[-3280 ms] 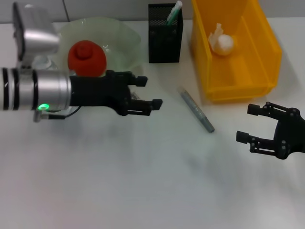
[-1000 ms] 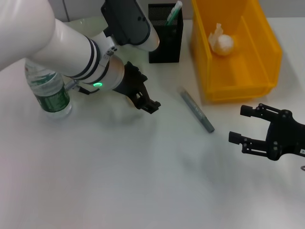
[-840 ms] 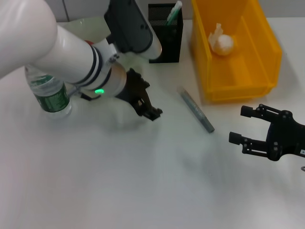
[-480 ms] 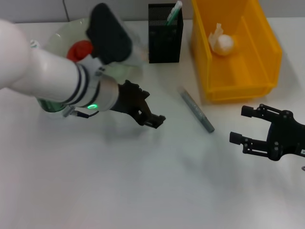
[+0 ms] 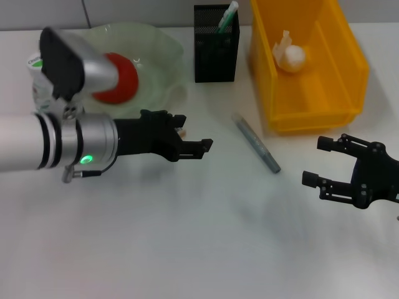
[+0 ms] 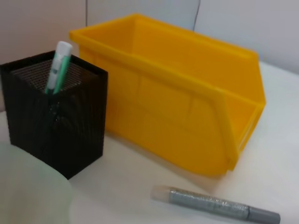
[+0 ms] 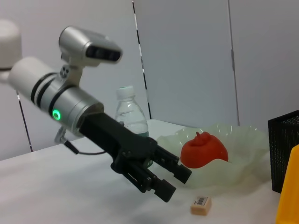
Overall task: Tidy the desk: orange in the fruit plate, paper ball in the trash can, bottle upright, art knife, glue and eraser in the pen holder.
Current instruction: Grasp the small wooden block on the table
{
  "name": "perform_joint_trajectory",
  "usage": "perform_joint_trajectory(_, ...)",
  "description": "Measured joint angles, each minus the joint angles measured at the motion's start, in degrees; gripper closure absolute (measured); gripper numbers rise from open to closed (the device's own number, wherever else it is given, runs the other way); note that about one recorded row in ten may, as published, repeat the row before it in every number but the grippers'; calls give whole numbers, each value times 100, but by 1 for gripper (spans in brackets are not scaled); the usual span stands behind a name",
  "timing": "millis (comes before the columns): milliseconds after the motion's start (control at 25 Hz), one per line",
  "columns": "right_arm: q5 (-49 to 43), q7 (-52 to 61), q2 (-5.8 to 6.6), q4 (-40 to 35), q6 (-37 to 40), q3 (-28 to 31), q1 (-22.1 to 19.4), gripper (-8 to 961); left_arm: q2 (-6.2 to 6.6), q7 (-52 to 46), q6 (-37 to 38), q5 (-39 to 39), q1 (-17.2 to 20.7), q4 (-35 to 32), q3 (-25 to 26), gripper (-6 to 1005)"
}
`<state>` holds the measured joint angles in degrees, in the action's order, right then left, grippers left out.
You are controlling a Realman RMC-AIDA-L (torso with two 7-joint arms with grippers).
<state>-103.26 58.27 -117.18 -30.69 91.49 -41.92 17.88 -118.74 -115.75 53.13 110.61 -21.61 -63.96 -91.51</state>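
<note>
The left gripper [image 5: 187, 140] stands spread and empty, just near of the fruit plate [image 5: 163, 47]. The right gripper [image 5: 340, 163] hangs parked at the right, fingers apart. The eraser [image 7: 201, 205] lies beside the plate's near rim, under the left fingers; judged light, stiff and grippy, best pinched across its short sides. Only the right wrist view shows it clearly; the head view largely hides it.
</note>
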Motion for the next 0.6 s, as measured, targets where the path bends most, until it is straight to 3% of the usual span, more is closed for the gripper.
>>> perform_joint_trajectory(40,0,0,0,-4,0,0,-1,151,-4,719,-152,-744,122,399,56,201)
perform_joint_trajectory(200,0,0,12,-9,0,-1,-3,151,-28,1950,-551,-1900,65,1352,-41,201)
perform_joint_trajectory(600,0,0,24,-16,0,0,17,151,-35,4157,-655,-3933,111,2405,-88,202)
